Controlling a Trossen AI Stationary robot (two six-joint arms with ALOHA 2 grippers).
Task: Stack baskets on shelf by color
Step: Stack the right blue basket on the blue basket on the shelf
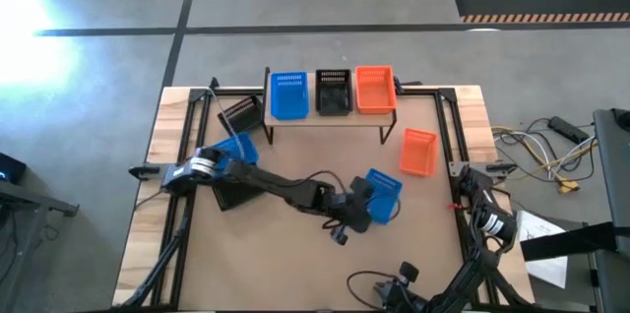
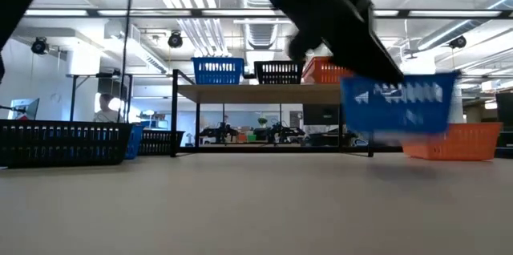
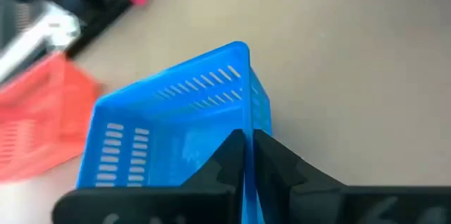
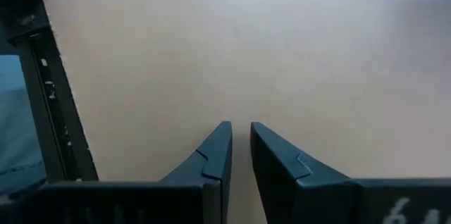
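The left gripper [image 3: 248,155] was clamped on one thin wall of a blue basket [image 1: 382,196] lifted near the table's [image 1: 295,264] middle—so narrow a pinch might let it swing or slip before the shelf [image 1: 330,118]—while the right gripper [image 4: 239,155] waited nearly closed, empty, by the near edge.

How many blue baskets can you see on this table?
3. One blue basket sits on the shelf, left end. One lies by the left arm's base. One hangs pinched in the left gripper. More may be nested unseen.
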